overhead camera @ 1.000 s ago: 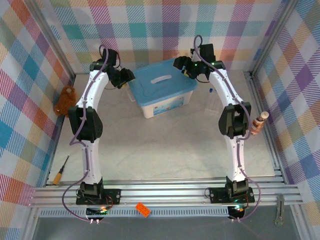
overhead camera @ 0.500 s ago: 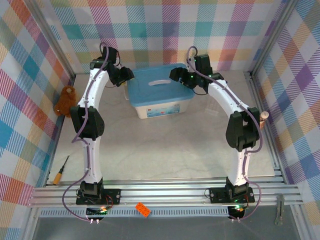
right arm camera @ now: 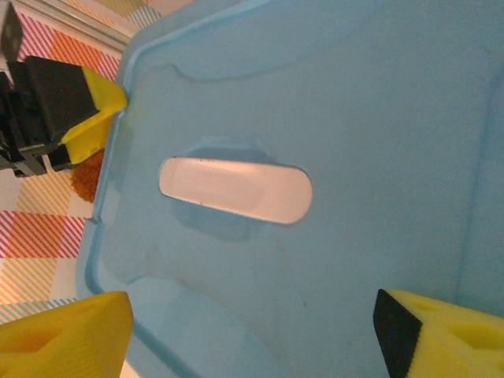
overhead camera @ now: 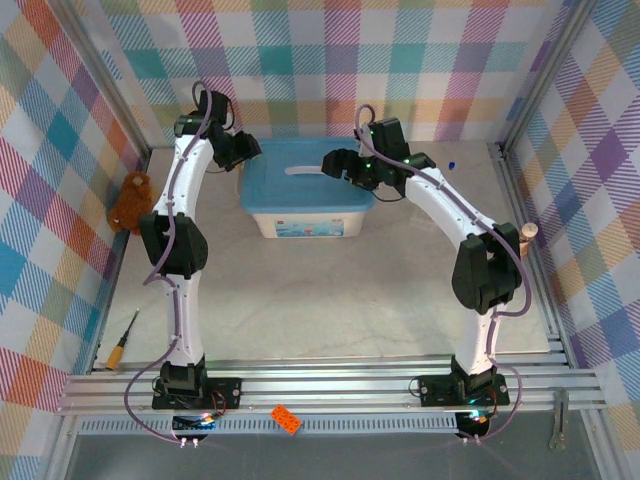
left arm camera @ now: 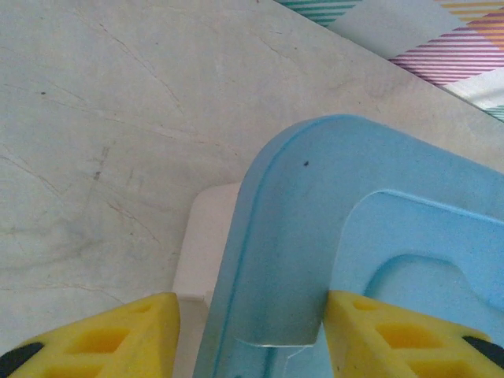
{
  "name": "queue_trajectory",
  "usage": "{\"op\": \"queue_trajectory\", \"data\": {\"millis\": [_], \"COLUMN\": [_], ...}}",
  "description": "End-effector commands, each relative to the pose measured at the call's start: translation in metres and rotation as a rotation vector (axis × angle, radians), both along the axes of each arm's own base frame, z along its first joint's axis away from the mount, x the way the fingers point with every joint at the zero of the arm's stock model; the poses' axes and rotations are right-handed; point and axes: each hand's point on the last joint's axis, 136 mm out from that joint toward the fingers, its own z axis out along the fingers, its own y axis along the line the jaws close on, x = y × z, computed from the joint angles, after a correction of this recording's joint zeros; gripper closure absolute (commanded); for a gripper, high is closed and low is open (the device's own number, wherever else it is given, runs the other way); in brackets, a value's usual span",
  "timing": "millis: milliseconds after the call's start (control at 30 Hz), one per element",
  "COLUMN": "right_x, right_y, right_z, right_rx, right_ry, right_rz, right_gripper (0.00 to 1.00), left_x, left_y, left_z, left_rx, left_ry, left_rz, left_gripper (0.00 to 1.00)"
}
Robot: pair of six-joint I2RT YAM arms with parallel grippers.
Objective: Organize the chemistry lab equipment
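Observation:
A white bin (overhead camera: 300, 225) closed by a light-blue lid (overhead camera: 305, 190) stands at the back middle of the table. My left gripper (overhead camera: 238, 150) is open, and its yellow fingers (left arm camera: 134, 335) straddle the lid's back-left corner (left arm camera: 315, 236). Over the lid's right half hovers my right gripper (overhead camera: 335, 165), open wide above the white handle slot (right arm camera: 235, 191). One left fingertip (right arm camera: 94, 118) shows at the lid's far edge in the right wrist view. A tiny blue-capped tube (overhead camera: 452, 162) lies at the back right. Petri dishes and tweezers are hidden or out of view.
A brown plush toy (overhead camera: 130, 200) sits against the left wall. A brown bottle with a pale cap stands at the right rail. A screwdriver (overhead camera: 122, 340) lies at the front left, and an orange brick (overhead camera: 286, 419) rests on the front rail.
The bin has slid left and a little nearer, turning square to the table. My right gripper has moved left over the lid. The left gripper stayed at the lid's corner.

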Motion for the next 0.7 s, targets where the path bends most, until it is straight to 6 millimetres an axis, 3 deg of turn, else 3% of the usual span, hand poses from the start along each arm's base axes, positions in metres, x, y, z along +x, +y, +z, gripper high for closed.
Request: {"op": "queue_trajectory", "data": {"millis": [0,100,233,500,667], "right_x": [-0.003,0.001,0.001,-0.004,-0.001], "right_y": [-0.014,-0.029,-0.056,-0.100,-0.102], "right_z": [0.014,0.042,0.046,0.011,-0.011], "right_rx": [-0.044,-0.039,-0.091,-0.141,-0.131], "right_ry": [0.021,-0.038,-0.060,-0.028,0.018], "right_rz": [0.002,-0.017,-0.068,-0.152,-0.134], "right_gripper": [0.18,0.17,0.16,0.10,0.07], "left_x": [-0.013,-0.025,-0.038,-0.051,-0.052], "left_y": [0.020,0.025,0.034,0.038,0.037], "left_z": [0.060,0.081,0.096,0.050,0.025], "left_rx": [0.068,0.095,0.110,0.070,0.013], "left_ry": [-0.115,-0.161,-0.199,-0.094,-0.059], "left_rz": [0.030,0.036,0.047,-0.009,-0.028], "left_gripper": [0.49,0.49,0.47,0.42,0.37]}}
